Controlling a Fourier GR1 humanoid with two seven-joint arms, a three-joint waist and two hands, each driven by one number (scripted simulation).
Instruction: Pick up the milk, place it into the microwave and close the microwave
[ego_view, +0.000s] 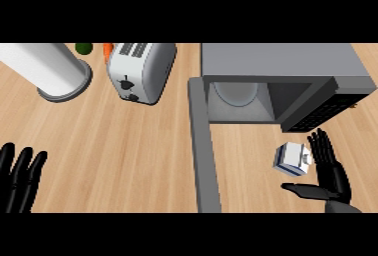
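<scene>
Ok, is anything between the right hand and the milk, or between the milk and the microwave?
Nothing visible. The right hand is open right beside the milk, and bare counter lies between the milk and the microwave opening; its door stands open, left of the milk.

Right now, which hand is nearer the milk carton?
Right. The right hand is open just right of the milk carton, thumb below it. The left hand rests open far off at the view's lower left.

grey box microwave (280, 60): 1 | white-and-blue milk carton (291, 159): 1 | silver metal toaster (142, 70): 1 | white upright cylinder (48, 67): 1 | small green item (84, 48): 1 | small orange item (108, 48): 1 | left black hand (18, 180) + right black hand (328, 172): 2
</scene>
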